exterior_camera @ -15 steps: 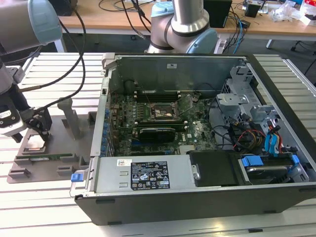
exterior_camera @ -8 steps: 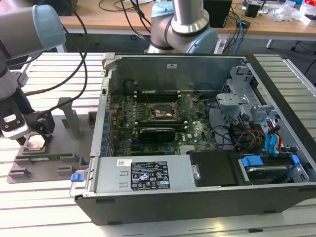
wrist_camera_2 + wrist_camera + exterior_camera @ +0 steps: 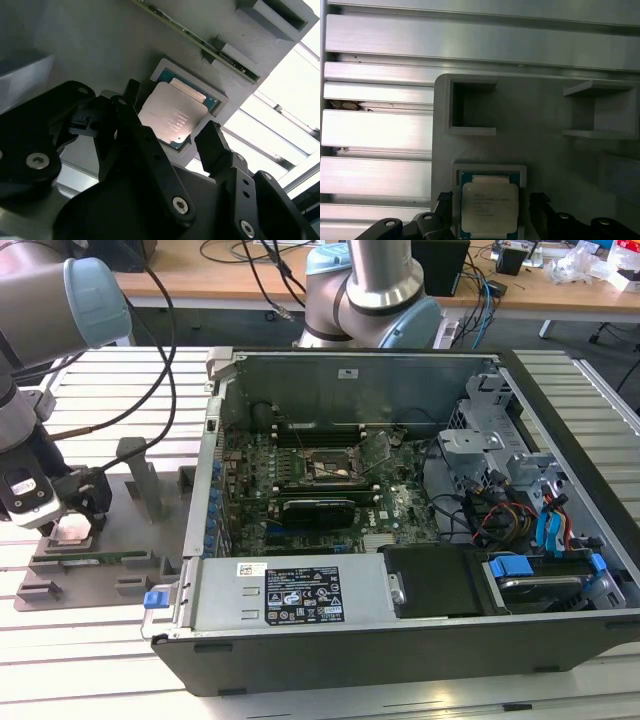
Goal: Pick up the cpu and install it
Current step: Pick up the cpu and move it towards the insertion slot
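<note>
My fingers (image 3: 212, 145) stand open astride the cpu (image 3: 174, 116), which lies flat in its recess in the grey tray (image 3: 545, 145) on the bench (image 3: 90, 660); light, stiff, slick-topped and, I judge, fragile, it wants pinching by 2 opposite edges.

The cpu (image 3: 175, 114) sits in a recess of the tray (image 3: 540, 145), between the fingers (image 3: 212, 142)

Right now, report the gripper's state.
Gripper: open, holding nothing, straddling the cpu, which lies in its recess in the grey tray.
</note>
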Controlling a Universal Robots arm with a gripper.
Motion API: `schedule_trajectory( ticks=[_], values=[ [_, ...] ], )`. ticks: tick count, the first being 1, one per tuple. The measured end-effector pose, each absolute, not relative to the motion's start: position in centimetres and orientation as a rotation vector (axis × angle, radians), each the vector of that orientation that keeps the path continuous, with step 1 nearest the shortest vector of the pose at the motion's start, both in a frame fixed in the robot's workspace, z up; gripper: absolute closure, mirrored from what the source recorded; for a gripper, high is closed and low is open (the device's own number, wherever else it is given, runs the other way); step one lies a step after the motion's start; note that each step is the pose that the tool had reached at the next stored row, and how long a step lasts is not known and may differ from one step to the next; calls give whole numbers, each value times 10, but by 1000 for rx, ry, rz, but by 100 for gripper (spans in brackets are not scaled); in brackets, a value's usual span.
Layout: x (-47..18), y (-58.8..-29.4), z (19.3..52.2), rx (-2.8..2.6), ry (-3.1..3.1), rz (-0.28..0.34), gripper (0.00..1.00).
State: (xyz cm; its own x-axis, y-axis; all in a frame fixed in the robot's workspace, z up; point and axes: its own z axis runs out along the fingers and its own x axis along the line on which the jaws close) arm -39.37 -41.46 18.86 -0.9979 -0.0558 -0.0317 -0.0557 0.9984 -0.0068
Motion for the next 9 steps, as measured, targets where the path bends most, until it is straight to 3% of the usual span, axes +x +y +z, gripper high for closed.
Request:
schedule_trajectory(
  ticks=[6, 9],
  values=[
    [-394, -415, 188, -87, 3108, -7, 28],
    [-394, -415, 188, -87, 3108, -5, 45]
  ],
)
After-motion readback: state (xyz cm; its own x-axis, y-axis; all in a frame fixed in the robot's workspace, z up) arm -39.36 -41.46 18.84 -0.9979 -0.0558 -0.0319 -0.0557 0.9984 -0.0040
